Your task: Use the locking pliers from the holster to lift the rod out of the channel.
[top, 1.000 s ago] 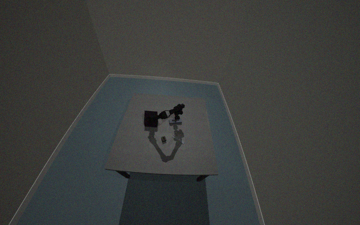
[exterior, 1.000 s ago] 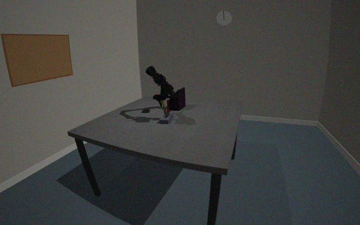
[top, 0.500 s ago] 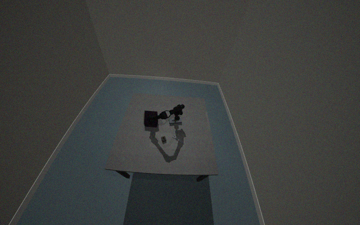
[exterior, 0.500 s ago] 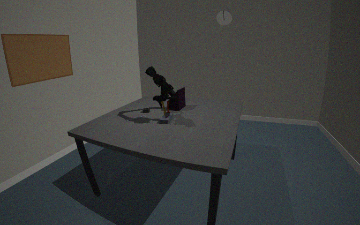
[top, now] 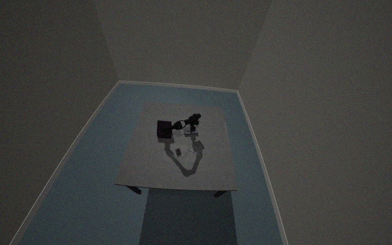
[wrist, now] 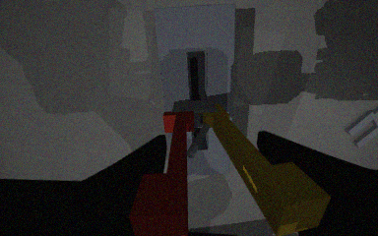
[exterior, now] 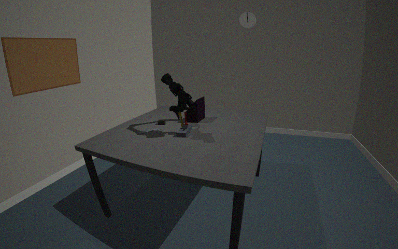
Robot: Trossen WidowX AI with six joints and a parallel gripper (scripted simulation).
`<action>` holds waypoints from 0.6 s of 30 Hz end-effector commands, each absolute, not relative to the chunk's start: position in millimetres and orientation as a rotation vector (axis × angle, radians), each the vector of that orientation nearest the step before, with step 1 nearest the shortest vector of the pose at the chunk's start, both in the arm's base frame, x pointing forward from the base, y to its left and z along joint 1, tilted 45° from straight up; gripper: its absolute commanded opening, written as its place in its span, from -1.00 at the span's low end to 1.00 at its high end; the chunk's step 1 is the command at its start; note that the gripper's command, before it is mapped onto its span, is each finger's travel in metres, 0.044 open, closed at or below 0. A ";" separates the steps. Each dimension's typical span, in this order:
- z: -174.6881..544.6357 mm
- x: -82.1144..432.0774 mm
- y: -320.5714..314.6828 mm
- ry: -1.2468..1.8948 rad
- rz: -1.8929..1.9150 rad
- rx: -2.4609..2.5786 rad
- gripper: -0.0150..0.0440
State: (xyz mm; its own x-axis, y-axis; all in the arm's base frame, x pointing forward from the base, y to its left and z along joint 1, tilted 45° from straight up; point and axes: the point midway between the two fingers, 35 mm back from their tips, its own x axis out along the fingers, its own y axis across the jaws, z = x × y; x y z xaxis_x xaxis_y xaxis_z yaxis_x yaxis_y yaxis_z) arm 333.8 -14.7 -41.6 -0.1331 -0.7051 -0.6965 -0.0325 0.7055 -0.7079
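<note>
Black end effector (exterior: 178, 113) (wrist: 212, 139) part-open w/ red- and yellow-handled locking pliers (exterior: 182, 120) (wrist: 246, 162) btwn fingers, over pale grey channel block (top: 191, 132) (exterior: 182, 134) (wrist: 195, 29). Prob. at squeeze step; next: check jaws straddle rod, squeeze till lock, then lift.

Dim, murky light fills all three views — grainy noise everywhere, no strong glare. Long soft-edged shadows fall across the counter (top: 207, 173) (exterior: 164, 155), and a darker one lies on the floor (top: 188, 219) (exterior: 117, 202) below. Around the hand (wrist: 212, 139), broad grey shadows overlap; its black fingers lose nearly all detail — the counter's near edge bows slightly in the exterior view.
</note>
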 end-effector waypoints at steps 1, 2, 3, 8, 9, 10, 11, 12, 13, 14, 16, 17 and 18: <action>-42.4 334.3 -14.6 1.618 -0.643 -0.613 0.48; -42.5 334.3 -14.5 1.618 -0.643 -0.613 0.48; -42.5 334.3 -14.4 1.618 -0.643 -0.613 0.48; -42.9 334.3 -14.1 1.618 -0.643 -0.613 0.45; -43.0 334.3 -14.0 1.618 -0.643 -0.613 0.45; -43.0 334.3 -13.9 1.618 -0.643 -0.613 0.44; -43.1 334.3 -13.8 1.618 -0.643 -0.613 0.44; -43.2 334.3 -13.7 1.618 -0.643 -0.613 0.43; -43.3 334.3 -13.6 1.618 -0.643 -0.613 0.43; -43.3 334.3 -13.6 1.618 -0.643 -0.613 0.43; -43.5 334.3 -13.4 1.618 -0.643 -0.613 0.42; -43.5 334.3 -13.3 1.618 -0.643 -0.613 0.41; -43.6 334.3 -13.3 1.618 -0.643 -0.613 0.41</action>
State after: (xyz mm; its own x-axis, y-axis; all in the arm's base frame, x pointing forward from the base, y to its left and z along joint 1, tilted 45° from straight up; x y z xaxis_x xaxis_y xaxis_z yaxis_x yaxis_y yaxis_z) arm 333.9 -13.6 -42.5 -0.1311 -0.7070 -0.6950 -0.0370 0.7040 -0.7092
